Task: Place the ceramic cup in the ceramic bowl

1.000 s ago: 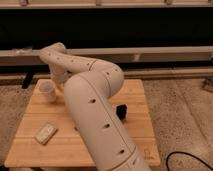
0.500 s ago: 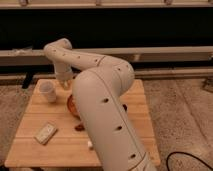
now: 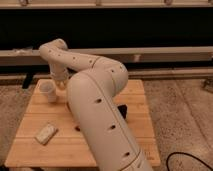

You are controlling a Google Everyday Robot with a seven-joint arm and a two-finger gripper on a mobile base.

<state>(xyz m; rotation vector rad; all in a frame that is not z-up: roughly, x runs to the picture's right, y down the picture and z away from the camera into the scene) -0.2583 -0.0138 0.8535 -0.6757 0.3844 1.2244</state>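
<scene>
Plainly, the camera view shows the task as not yet done. The ceramic cup point(image 3: 48, 92) stands upright on the wooden desk point(image 3: 30, 116), toward its rear left corner, and nothing is inside it or around it. The ceramic bowl cannot be made out; the robot's bulky white arm point(image 3: 95, 115) sweeps up from the bottom of the picture and covers the stretch of desk just to the right of the cup, where it may lie. As I judge it, the grasp, the lift and the setting down into the bowl are all left to do.

The gripper point(image 3: 61, 83) hangs at the end of the bent wrist, just beside the cup on its right and well above the desk. Whether it is open or closed cannot be told from this angle, nor whether it touches the cup's wall. A pale flat object point(image 3: 46, 133) lies near the front left, well apart from the cup, and a small black object point(image 3: 124, 111) sits right of the arm.
</scene>
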